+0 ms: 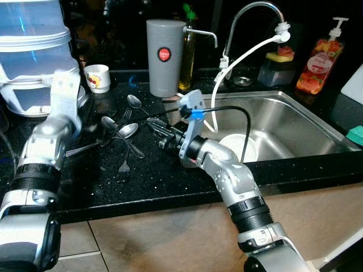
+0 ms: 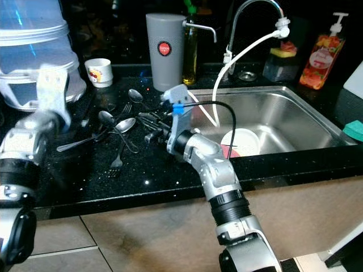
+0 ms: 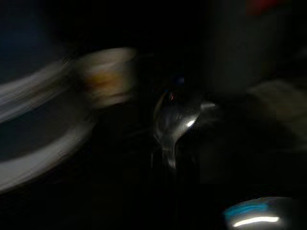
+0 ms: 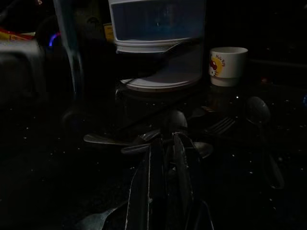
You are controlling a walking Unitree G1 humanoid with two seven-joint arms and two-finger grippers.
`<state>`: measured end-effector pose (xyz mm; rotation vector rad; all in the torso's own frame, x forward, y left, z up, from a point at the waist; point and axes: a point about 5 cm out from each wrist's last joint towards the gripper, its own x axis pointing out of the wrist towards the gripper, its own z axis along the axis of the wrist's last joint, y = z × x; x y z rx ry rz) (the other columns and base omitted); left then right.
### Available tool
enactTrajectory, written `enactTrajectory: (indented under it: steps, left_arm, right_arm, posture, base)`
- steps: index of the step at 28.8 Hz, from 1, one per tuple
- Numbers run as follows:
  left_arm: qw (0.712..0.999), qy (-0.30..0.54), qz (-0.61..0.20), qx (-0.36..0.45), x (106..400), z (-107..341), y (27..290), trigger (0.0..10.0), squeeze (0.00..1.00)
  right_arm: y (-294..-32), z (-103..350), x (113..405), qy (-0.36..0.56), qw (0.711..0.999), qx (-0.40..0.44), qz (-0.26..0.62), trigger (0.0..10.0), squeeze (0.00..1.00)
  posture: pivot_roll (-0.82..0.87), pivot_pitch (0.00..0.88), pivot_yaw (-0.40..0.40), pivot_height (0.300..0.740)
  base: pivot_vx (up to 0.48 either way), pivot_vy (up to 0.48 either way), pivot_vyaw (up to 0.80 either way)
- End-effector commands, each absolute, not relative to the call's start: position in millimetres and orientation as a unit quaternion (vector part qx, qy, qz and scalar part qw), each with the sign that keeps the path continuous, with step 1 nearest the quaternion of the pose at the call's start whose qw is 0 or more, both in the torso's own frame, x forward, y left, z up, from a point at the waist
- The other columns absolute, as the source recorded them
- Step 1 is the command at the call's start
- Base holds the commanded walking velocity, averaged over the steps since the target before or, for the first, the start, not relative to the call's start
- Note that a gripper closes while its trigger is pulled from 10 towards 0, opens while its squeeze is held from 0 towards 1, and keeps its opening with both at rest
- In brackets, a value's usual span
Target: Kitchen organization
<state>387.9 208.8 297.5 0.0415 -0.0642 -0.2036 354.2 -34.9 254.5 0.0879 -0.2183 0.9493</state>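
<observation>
The right gripper [image 1: 159,135] hovers low over the black countertop [image 1: 153,175], fingers drawn narrow and apparently empty, aimed at scattered spoons [image 1: 126,131] and a fork [image 1: 124,166] just beside it. The left gripper [image 1: 85,122] is blurred; its grip cannot be told. A clean pickup likely means squaring on one handle.

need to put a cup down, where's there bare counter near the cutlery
Free: the black counter along its front edge, between the cutlery pile and the right arm. Crowded: around the spoons and forks, where the right gripper reaches in, and back by the grey canister and small white cup.
</observation>
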Motion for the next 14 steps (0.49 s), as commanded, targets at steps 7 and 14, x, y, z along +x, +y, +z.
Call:
enactTrajectory:
  steps: [7, 14]
  left_arm:
    - [0.942, -0.081, -0.313, -0.089, 365, 294, 165, 0.0, 0.00]
    - [0.925, -0.087, -0.326, -0.175, 357, 282, 170, 0.0, 0.00]
  right_arm:
    - [-40, 284, 354, -0.146, 0.878, 0.161, 0.426, 10.0, 0.00]
    - [-45, 298, 353, -0.159, 0.857, 0.277, 0.404, 10.0, 1.00]
  posture:
    - [0.07, 0.026, -0.008, 0.740]
    - [0.06, 0.033, -0.004, 0.740]
  base:
    - [0.000, 0.000, 0.00]
    - [0.000, 0.000, 0.00]
